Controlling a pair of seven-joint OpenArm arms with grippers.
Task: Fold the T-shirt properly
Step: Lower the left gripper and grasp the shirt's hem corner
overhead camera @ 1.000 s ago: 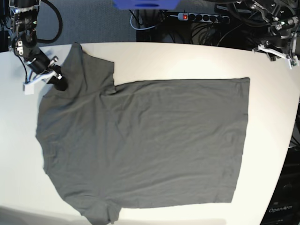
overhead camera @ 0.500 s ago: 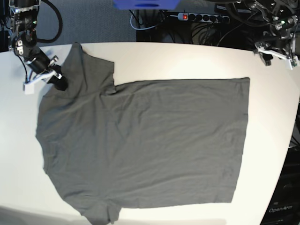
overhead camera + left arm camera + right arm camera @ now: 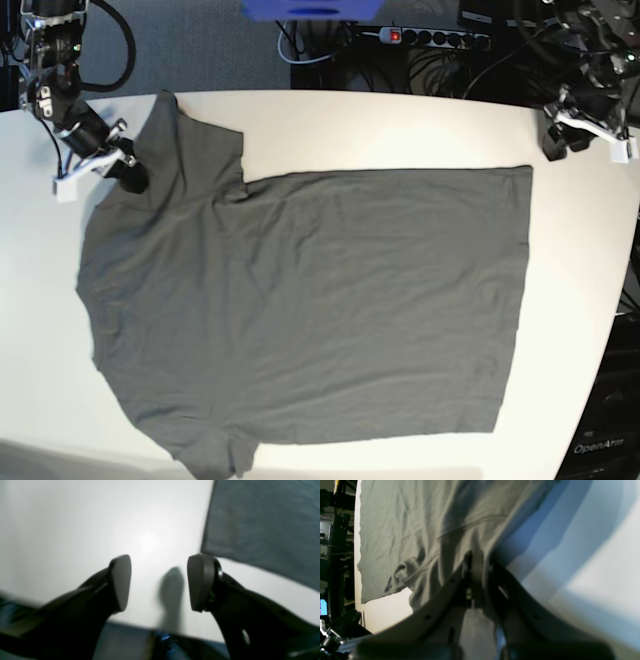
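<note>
In the left wrist view the left gripper hangs over the bare white table with its two dark fingers well apart and nothing between them; one corner of the dark grey T-shirt lies flat at the upper right, close to the right-hand finger but not touching it, and a finger's shadow falls on the tabletop in the gap. The picture is soft, and the dark shapes past the table's near edge cannot be made out. In the right wrist view the right gripper is clamped together on a fold of the T-shirt, the cloth rising into the pinch and creasing along a seam; bare table shows to the right, in bands of shade, and dark frames stand beyond the far edge at the left. In the base view the T-shirt lies spread across the middle of the table, sleeves toward the left and straight hem at the right. The right gripper grips its upper left edge beside the upper sleeve, while the left gripper hovers just off the shirt's upper right corner. A power strip and tangled cables lie behind the table.
</note>
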